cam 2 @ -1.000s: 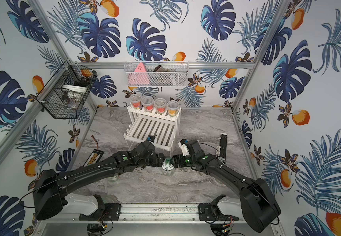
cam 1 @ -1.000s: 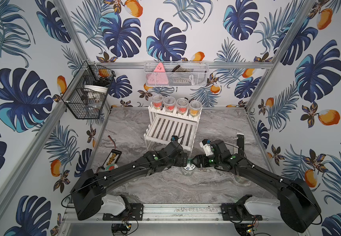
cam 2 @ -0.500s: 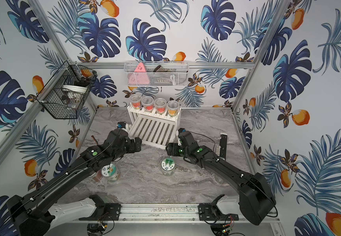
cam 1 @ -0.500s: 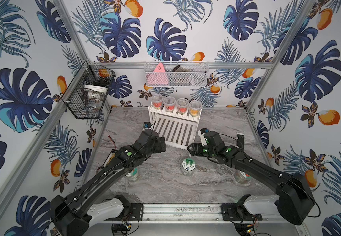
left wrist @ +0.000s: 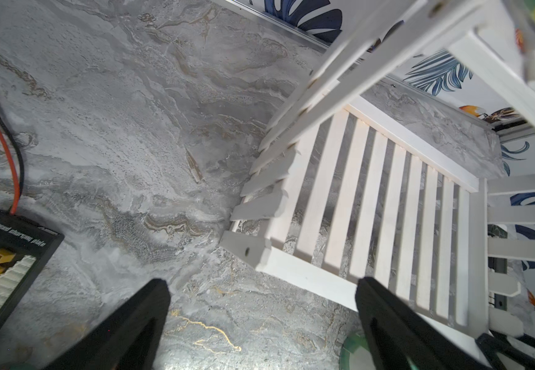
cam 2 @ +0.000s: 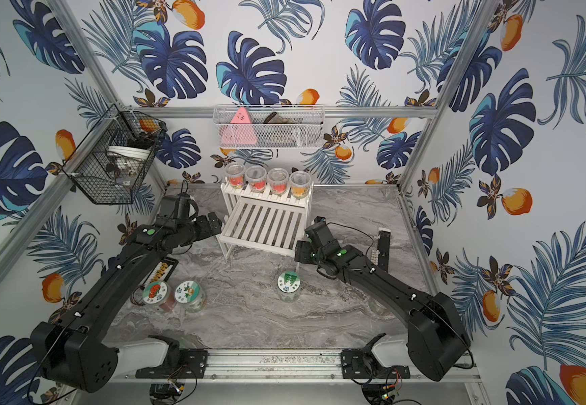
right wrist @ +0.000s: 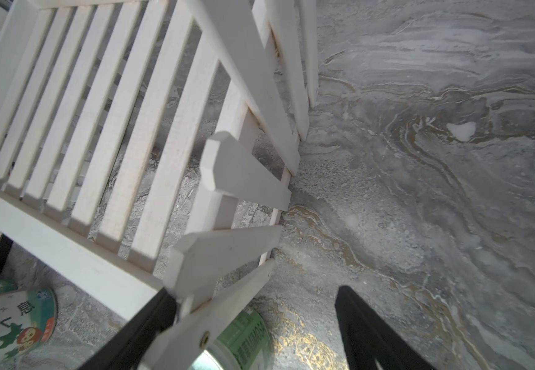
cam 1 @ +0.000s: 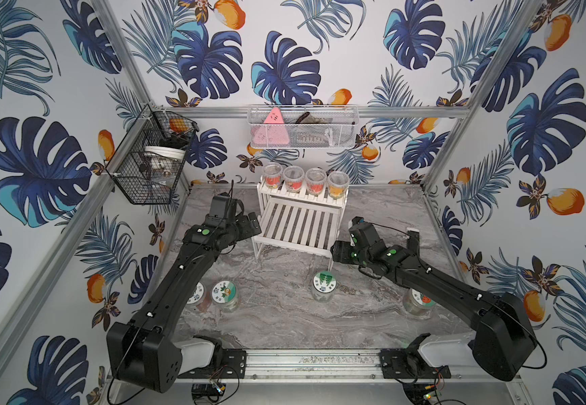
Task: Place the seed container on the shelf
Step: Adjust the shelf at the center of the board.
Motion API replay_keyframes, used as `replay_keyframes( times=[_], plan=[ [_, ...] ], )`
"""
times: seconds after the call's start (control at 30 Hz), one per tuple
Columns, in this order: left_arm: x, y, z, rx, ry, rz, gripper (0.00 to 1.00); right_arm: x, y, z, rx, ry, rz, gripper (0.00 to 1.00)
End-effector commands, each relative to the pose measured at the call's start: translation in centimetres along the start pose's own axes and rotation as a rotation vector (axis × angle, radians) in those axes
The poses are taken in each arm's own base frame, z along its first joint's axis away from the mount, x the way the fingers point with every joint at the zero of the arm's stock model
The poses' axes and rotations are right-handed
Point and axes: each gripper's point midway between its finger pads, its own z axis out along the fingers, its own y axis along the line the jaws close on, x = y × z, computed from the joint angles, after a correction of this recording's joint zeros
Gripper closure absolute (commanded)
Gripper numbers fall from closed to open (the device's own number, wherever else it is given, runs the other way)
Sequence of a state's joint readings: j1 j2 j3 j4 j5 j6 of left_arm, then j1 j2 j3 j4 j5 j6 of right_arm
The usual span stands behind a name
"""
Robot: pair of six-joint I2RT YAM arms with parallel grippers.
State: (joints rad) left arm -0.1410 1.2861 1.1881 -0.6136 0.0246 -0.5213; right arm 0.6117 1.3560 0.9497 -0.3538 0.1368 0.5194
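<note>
left gripper [left wrist: 259, 282] wide, empty | right gripper [right wrist: 255, 291] parted, empty | board [left wrist: 10, 256]: "balanced charging plate"

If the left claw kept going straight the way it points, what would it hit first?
Probably the white shelf: the left gripper, jaws open and empty, aims at the near corner of its lower slatted board, with nothing between. Depth is unclear, so it might touch the table first.

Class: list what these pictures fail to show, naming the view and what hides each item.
- Seed jar by the right arm: both top views, half covered by that arm.
- Black wire basket contents: top views, mesh hides them; too small.
- Green-lidded jar: right wrist view, cut by the picture's edge and the shelf slat ends.
</note>
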Motion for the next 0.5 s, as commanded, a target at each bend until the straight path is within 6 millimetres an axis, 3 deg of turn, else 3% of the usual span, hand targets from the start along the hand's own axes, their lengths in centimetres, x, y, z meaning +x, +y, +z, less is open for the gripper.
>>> replay_keyframes(
  times=[0.0,0.47],
  plan=[
    [-0.7,-1.5,0.2,0.091,0.009,0.014,0.02,0.8,-2.3,-0.3,0.082,0.032,-0.031,0.19],
    [1.6,-5.0,1.0,0.327,0.106,0.042,0.06,-0.8,-6.2,-1.1,0.014,0.04,0.032,0.19]
  ],
)
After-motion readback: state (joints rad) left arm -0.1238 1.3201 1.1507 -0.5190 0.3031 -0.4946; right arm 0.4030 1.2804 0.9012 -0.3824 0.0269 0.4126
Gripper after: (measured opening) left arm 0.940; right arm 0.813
